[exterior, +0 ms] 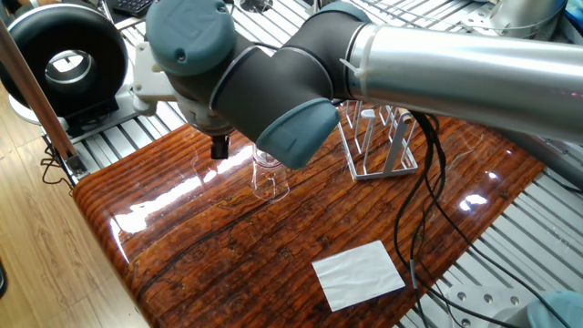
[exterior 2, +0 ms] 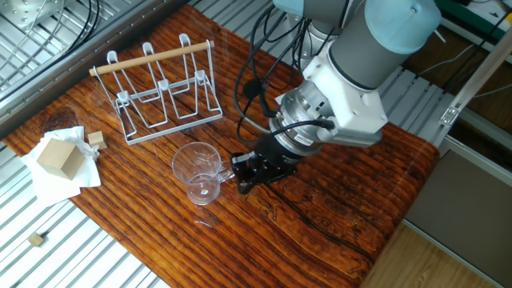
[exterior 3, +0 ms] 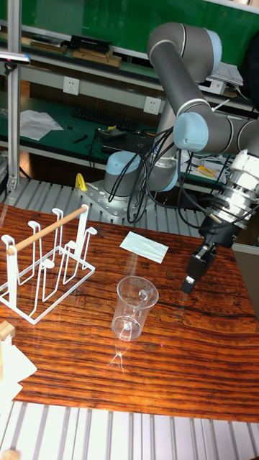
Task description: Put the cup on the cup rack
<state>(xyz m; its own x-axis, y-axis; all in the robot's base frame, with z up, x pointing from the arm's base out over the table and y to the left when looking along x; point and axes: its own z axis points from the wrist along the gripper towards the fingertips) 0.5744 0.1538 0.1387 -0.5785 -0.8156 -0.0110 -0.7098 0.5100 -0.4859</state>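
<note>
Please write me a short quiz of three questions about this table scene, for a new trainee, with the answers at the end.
1. True or false: the cup already hangs on a peg of the cup rack.
2. What lies nearest to the wooden block? A) the gripper B) the crumpled white paper C) the black cable
3. Fill in: the gripper is beside the cup, on the side ____ from the rack.

Key:
1. False; the cup stands on the table, apart from the rack.
2. B; the block rests on the crumpled white paper.
3. Away; the fingers are near the cup's handle and hold nothing.
</note>
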